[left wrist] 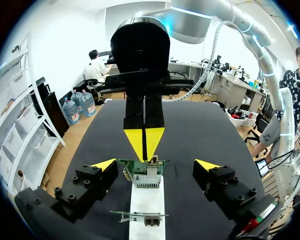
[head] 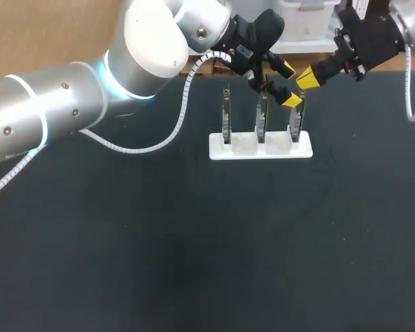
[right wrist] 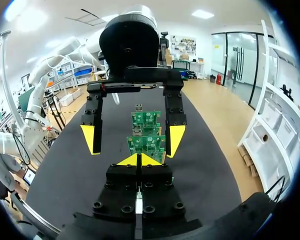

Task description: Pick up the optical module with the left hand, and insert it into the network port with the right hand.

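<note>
Our left gripper hangs released, its fingers on either side of the end circuit card and clear of it. At its 12 o'clock our right gripper is clenched just above the card's top edge. We cannot pick out the optical module with certainty; a small metal piece on that edge may be it. The card sits in a white stand on the desk. With the grippers this close, we judge they could collide, or a skewed squeeze could tip the card.

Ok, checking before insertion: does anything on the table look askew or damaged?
Nothing stands out. The three green circuit boards stand upright in the white plastic holder; the open left gripper and shut right gripper hang close above them.
</note>
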